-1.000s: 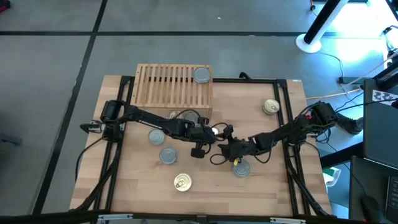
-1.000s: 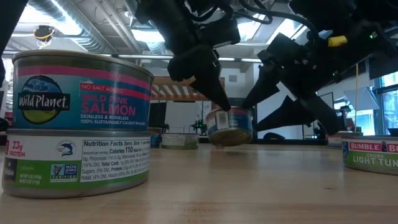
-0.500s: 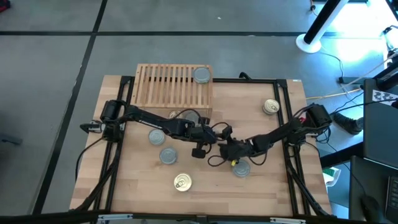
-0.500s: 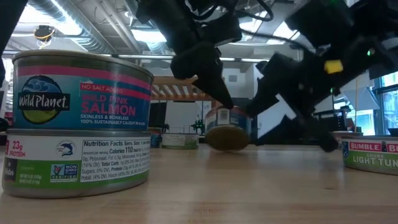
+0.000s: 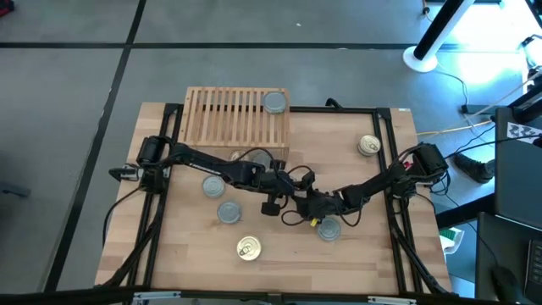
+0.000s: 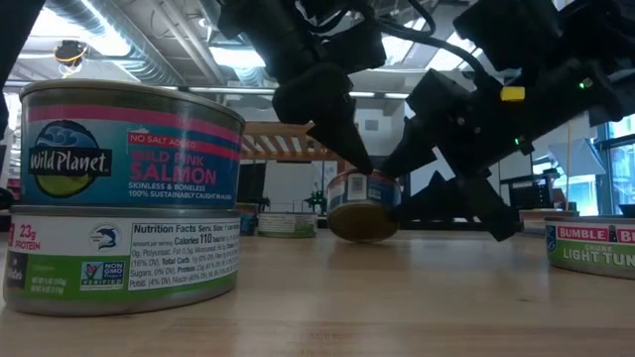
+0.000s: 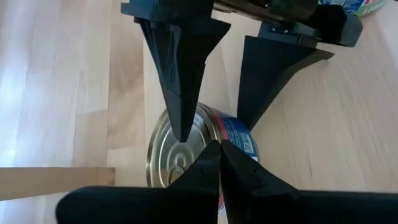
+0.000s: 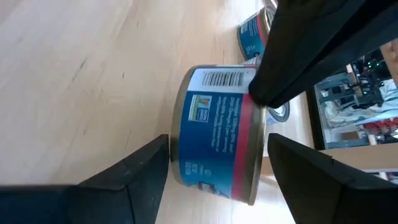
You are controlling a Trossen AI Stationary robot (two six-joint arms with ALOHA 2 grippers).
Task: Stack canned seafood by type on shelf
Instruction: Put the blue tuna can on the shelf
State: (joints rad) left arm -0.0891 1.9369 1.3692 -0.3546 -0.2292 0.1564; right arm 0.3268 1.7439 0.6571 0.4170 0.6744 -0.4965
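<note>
Both arms meet mid-table, at about five o'clock from the shelf [image 5: 237, 125]. My right gripper [image 8: 214, 180] has its fingers spread wide, gripping the gold-lidded can [image 8: 217, 146], can axis running across the gap. My left gripper [image 7: 217, 165], fingers pressed together, tips touching the lid from the other side.

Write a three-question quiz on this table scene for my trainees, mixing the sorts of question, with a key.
1. True or false: the left claw is shut.
2. How many round metal tins sit on the light-wood slatted shelf? A none, B one, C three.
3. Fill in: the right claw is ___ the blue-labelled, gold-lidded round tin.
Key: 1 true; 2 B, a silver-lidded tin; 3 gripping.
</note>
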